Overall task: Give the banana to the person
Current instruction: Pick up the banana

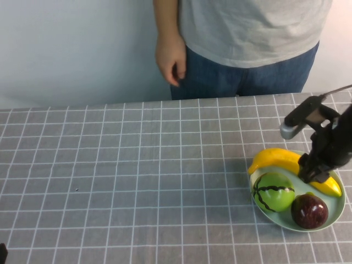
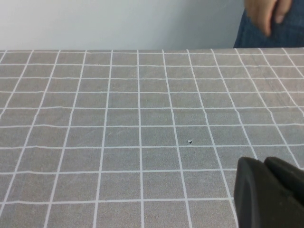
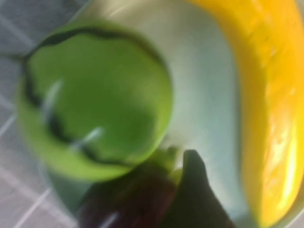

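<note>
The banana (image 1: 278,158) lies along the far rim of a pale green plate (image 1: 335,212) at the right side of the table (image 1: 137,181), which is covered by a grey cloth with a white grid. Beside it on the plate sit a green striped ball (image 1: 273,191) and a dark red fruit (image 1: 309,210). The right gripper (image 1: 314,175) is down over the banana's middle, touching or just above it; its claw is open. In the right wrist view the banana (image 3: 268,109) and green ball (image 3: 95,99) fill the picture. The left gripper (image 2: 268,192) shows only as a dark tip above bare cloth, its claw closed and empty. The person (image 1: 247,38) stands behind the far edge, hand (image 1: 170,58) hanging down. No writing or labels can be read.
</note>
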You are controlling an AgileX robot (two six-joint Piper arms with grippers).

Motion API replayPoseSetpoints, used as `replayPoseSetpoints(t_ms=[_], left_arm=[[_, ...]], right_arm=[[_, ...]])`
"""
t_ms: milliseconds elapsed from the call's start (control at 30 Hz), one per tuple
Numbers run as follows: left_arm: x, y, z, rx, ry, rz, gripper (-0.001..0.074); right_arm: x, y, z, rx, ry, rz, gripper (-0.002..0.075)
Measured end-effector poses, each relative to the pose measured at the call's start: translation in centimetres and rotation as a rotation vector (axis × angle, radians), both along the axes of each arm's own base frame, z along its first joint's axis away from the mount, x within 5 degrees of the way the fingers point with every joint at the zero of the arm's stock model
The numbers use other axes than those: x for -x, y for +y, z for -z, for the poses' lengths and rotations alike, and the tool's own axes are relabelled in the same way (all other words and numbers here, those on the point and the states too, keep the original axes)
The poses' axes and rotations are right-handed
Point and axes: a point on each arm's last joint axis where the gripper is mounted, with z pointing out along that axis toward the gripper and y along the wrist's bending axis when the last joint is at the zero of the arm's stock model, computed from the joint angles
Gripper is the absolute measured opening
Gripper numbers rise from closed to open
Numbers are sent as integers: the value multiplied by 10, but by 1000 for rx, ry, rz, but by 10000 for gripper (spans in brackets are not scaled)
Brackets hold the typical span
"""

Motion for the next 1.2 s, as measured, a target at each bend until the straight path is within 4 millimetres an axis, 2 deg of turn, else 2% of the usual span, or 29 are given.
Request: replayPoseSetpoints(t_ms=[133, 333, 600, 933, 1100, 1200], left_arm=[[0, 0, 0, 0, 0, 0, -5], [0, 0, 0, 0, 0, 0, -5], [0, 0, 0, 0, 0, 0, -5], [0, 0, 0, 0, 0, 0, -5], [0, 0, 0, 0, 0, 0, -5], [0, 0, 0, 0, 0, 0, -5]], right_arm=[[-17, 2, 10, 30, -6, -22, 425], [-30, 4, 23, 46, -7, -32, 426], [-34, 3, 48, 78, 27, -51, 426], [-41, 4, 53, 71, -33, -52, 426], [-42, 4, 67, 77, -2, -53, 426], [-43, 4, 67, 74, -5, -50, 420]])
